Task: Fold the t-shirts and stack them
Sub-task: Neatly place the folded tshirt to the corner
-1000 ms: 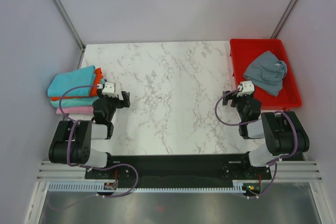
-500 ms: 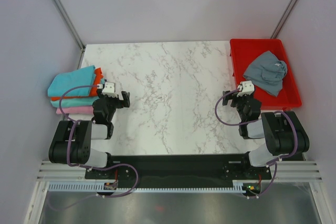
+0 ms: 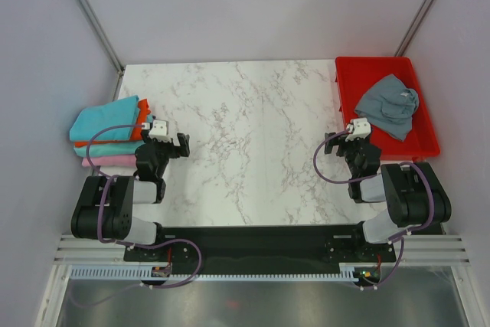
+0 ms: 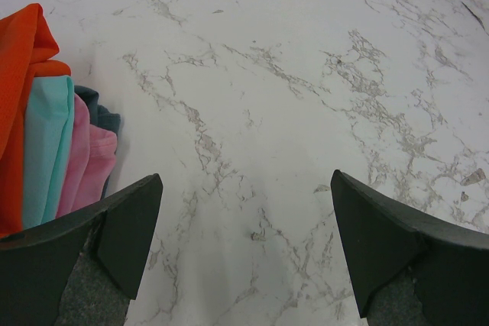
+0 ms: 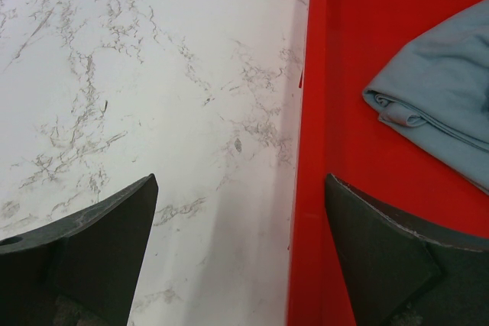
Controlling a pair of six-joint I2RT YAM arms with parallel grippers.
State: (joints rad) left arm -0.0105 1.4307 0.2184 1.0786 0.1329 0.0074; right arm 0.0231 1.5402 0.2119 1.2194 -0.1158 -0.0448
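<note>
As the top camera shows it, five folded t-shirts sit stacked at the left edge of the tabletop point(image 3: 253, 128). Turquoise t-shirt point(image 3: 106, 120) is on top, orange-red t-shirt point(image 3: 138, 131) under it, then teal t-shirt point(image 3: 103, 149), pink t-shirt, and dark blue-grey t-shirt at the bottom. Slate grey t-shirt point(image 3: 387, 105) lies crumpled and unfolded in the red tray point(image 3: 352, 74), which runs along the right edge from the far right corner. Left arm point(image 3: 115, 204) is tucked back at the near left, its jaws just right of the stack. Right arm point(image 3: 406, 197) is tucked back at the near right, its jaws just off the tray's near left corner.

Left wrist view: left jaws spread wide, nothing held, only bare marble between them. Stack edge shows at frame left, beside the left finger: orange-red point(image 4: 19, 97) outermost, then turquoise point(image 4: 46, 150), pink point(image 4: 84, 158), and a sliver of dark blue-grey behind. Can't tell whether the finger touches cloth.

Right wrist view: right jaws fully apart, empty. The gap straddles the tray's left wall, with marble on the left and the red tray floor point(image 5: 344, 112) on the right. The grey t-shirt's edge point(image 5: 443, 104) lies in the tray at upper right, apart from both fingers.
</note>
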